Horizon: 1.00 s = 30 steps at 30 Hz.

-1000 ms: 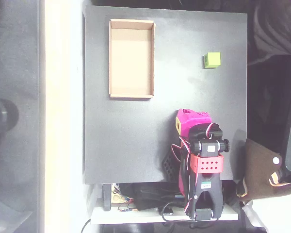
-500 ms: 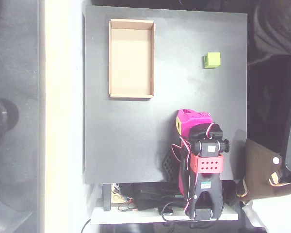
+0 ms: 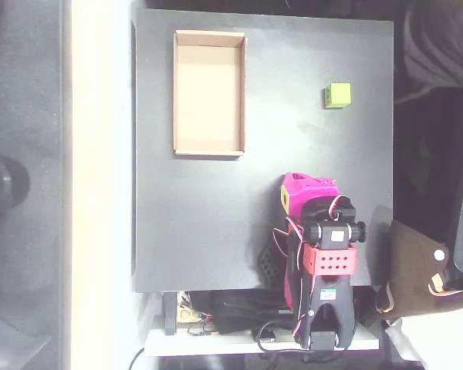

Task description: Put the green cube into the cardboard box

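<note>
Still untouched, the green cube (image 3: 337,95) sits alone on the dark table (image 3: 309,46) toward the upper right of the overhead view, well apart from the cardboard box (image 3: 209,40), which lies empty toward the upper left. Nothing has shifted over the past second: cube, box and arm hold the same places. The magenta gripper (image 3: 305,191) stays folded near the arm's base at the lower edge, well short of the cube; whether its jaws are spread or closed cannot be told from above. By this evidence, the reach has not begun.
</note>
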Each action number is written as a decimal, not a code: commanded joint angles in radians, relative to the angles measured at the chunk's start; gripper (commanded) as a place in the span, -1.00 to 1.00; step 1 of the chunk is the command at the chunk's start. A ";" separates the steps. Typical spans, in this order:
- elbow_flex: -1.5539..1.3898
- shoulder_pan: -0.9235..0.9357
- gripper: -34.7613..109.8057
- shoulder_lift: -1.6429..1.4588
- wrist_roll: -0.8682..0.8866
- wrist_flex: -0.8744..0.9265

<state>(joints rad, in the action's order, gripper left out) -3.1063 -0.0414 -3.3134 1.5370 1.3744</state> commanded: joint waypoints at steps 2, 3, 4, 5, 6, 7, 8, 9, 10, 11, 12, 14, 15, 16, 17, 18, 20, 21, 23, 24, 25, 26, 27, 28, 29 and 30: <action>0.173 -0.017 -0.52 0.121 0.003 0.020; 0.222 -0.018 -0.52 0.178 0.003 0.020; 0.275 -0.018 -0.52 0.238 0.003 0.020; 0.330 -0.018 -0.52 0.301 0.003 0.020; 0.387 -0.018 -0.52 0.362 0.003 0.020; 0.446 -0.018 -0.52 0.420 0.003 0.020; 0.508 -0.018 -0.52 0.476 0.003 0.020; 0.568 -0.018 -0.52 0.526 0.003 0.020; 0.630 -0.017 -0.52 0.571 0.003 0.020; 0.690 -0.012 -0.52 0.614 0.003 0.020; 0.752 -0.008 -0.52 0.655 0.003 0.020; 0.865 -0.008 -0.52 0.732 0.003 0.020; 0.917 -0.006 -0.52 0.770 0.003 0.020; 0.969 -0.005 -0.52 0.804 0.003 0.020; 1.015 -0.005 -0.52 0.838 0.003 0.020; 1.060 -0.005 -0.52 0.871 0.003 0.020; 1.137 -0.005 -0.52 0.936 0.003 0.020; 1.170 -0.003 -0.52 0.965 0.003 0.020; 1.227 -0.003 -0.52 1.017 0.003 0.020; 1.258 -0.003 -0.52 1.042 0.003 0.020; 1.287 -0.003 -0.52 1.066 0.005 0.020; 1.310 -0.003 -0.52 1.088 0.005 0.020; 1.333 -0.003 -0.52 1.108 0.005 0.020; 1.353 -0.003 -0.52 1.124 0.005 0.020; 1.374 -0.002 -0.52 1.138 0.005 0.020; 1.396 -0.002 -0.52 1.150 0.005 0.020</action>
<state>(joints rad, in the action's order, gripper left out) -1.7902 -0.0383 -2.1783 1.5370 1.3760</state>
